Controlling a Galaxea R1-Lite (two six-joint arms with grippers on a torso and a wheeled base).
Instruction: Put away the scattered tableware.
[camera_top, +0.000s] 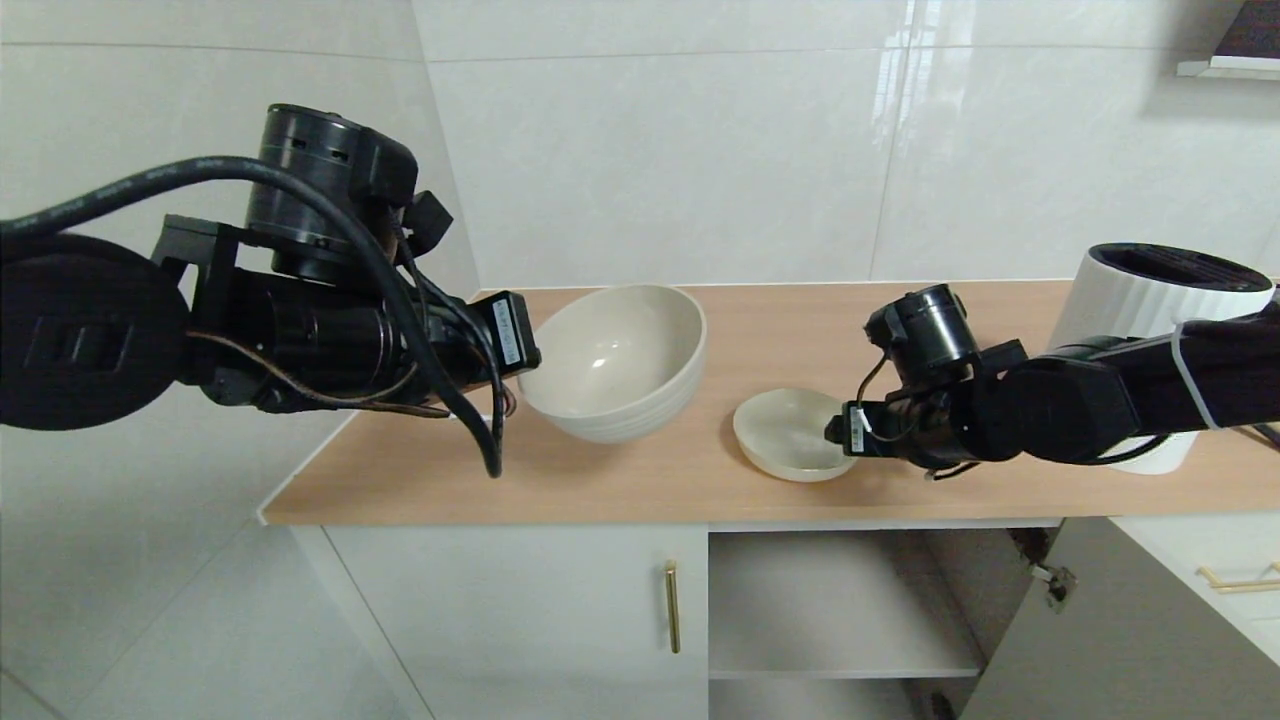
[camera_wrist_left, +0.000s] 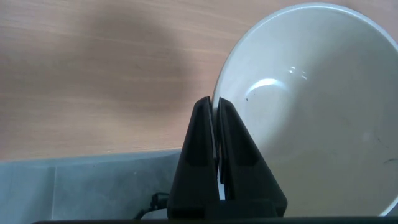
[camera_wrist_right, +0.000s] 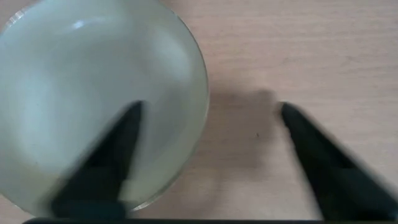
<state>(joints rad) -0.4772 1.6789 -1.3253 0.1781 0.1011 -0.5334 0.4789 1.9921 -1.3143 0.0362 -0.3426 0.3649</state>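
Observation:
A large white bowl (camera_top: 615, 360) hangs tilted above the left part of the wooden counter (camera_top: 600, 480). My left gripper (camera_top: 522, 350) is shut on its near rim. In the left wrist view the gripper (camera_wrist_left: 216, 107) pinches the rim of the large bowl (camera_wrist_left: 311, 112), whose inside is bare. A small shallow white bowl (camera_top: 785, 432) sits on the counter to the right. My right gripper (camera_top: 838, 430) is open at its right edge. In the right wrist view the gripper (camera_wrist_right: 209, 109) straddles the rim of the small bowl (camera_wrist_right: 93, 106), one finger over the bowl and one over the wood.
A white ribbed container (camera_top: 1160, 300) with a dark top stands at the counter's far right, behind my right arm. Below the counter an open cabinet (camera_top: 830, 600) shows a shelf, its door (camera_top: 1100, 640) swung out to the right. A closed door with a gold handle (camera_top: 672, 605) is beside it.

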